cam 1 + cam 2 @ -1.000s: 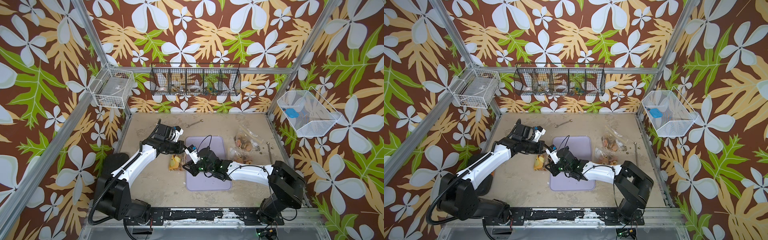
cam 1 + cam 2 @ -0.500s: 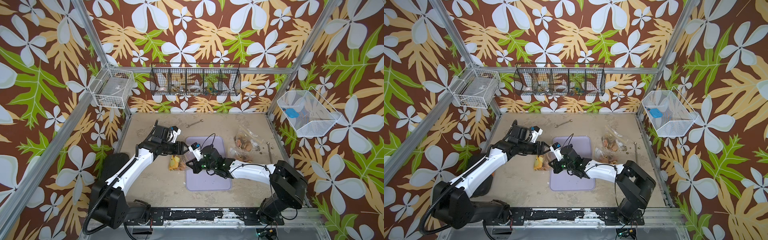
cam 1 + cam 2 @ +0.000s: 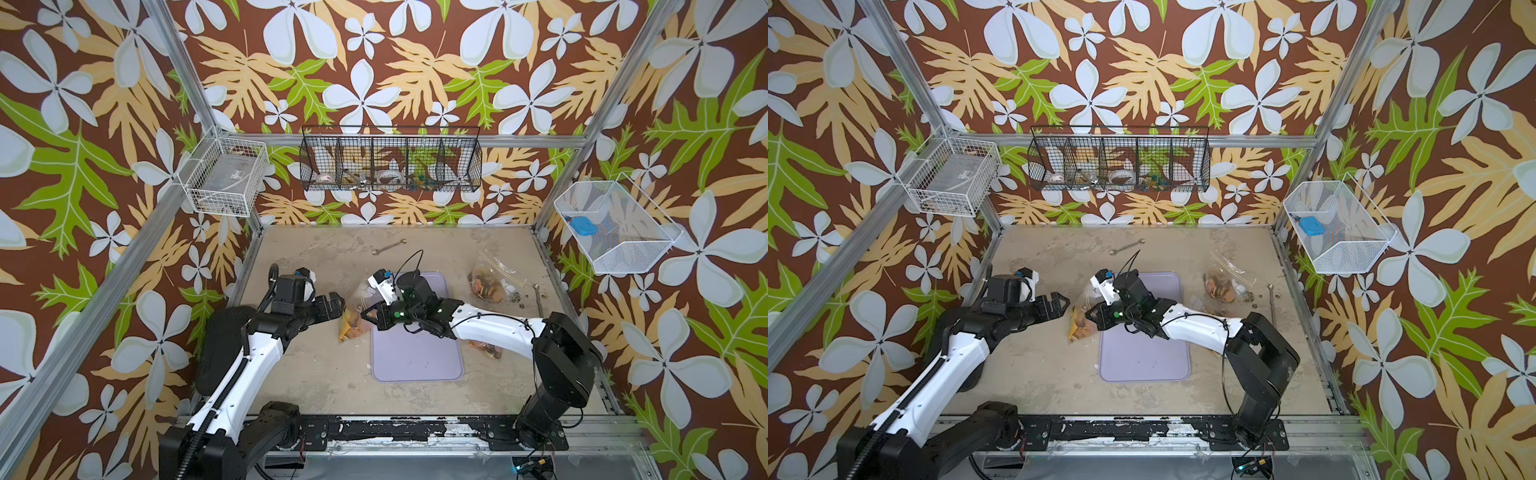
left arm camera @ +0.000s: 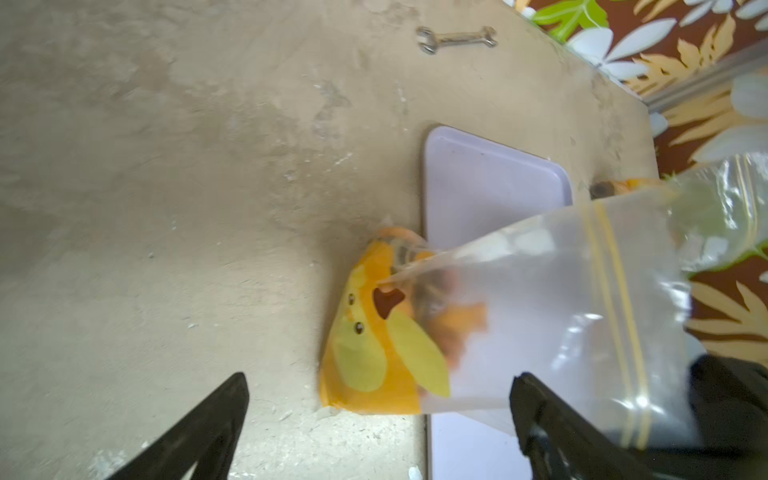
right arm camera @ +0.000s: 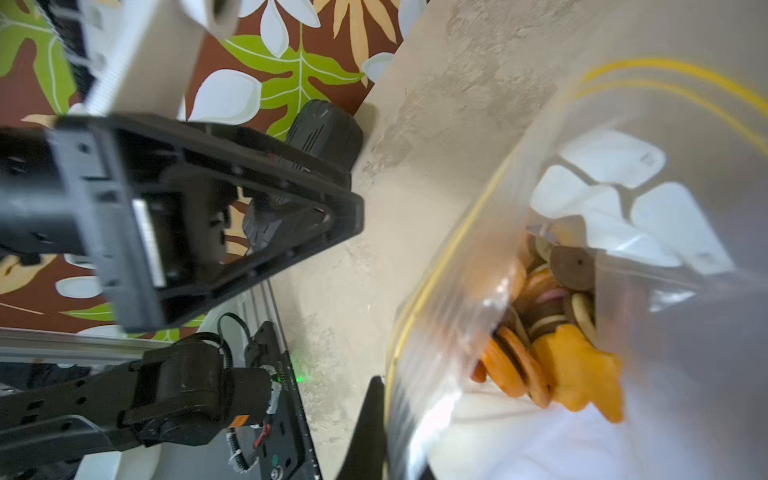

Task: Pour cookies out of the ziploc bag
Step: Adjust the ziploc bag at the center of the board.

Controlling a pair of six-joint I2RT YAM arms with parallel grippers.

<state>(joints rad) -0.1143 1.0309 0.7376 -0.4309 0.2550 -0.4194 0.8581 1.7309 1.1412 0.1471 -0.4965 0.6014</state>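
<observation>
The clear ziploc bag (image 3: 354,316) with a yellow and orange print stands on the table at the purple tray's left edge. My right gripper (image 3: 368,314) is shut on its zip rim and holds that end up. The right wrist view looks into the bag (image 5: 623,145) at the cookies (image 5: 540,316), round ones in orange, brown and tan, piled at its bottom. My left gripper (image 3: 337,305) is open just left of the bag, nothing between its fingers (image 4: 208,419). In the left wrist view the bag (image 4: 519,316) hangs ahead of the open jaws.
The purple tray (image 3: 415,357) lies flat mid-table. Another bag of cookies (image 3: 487,282) lies at the back right and a third (image 3: 486,350) shows under my right arm. A wrench (image 3: 388,246) lies near the back, a metal rod (image 3: 538,297) by the right wall.
My left gripper has opened, let go of the bag and drawn back to the left. The right gripper has shut on the bag's rim and keeps it lifted.
</observation>
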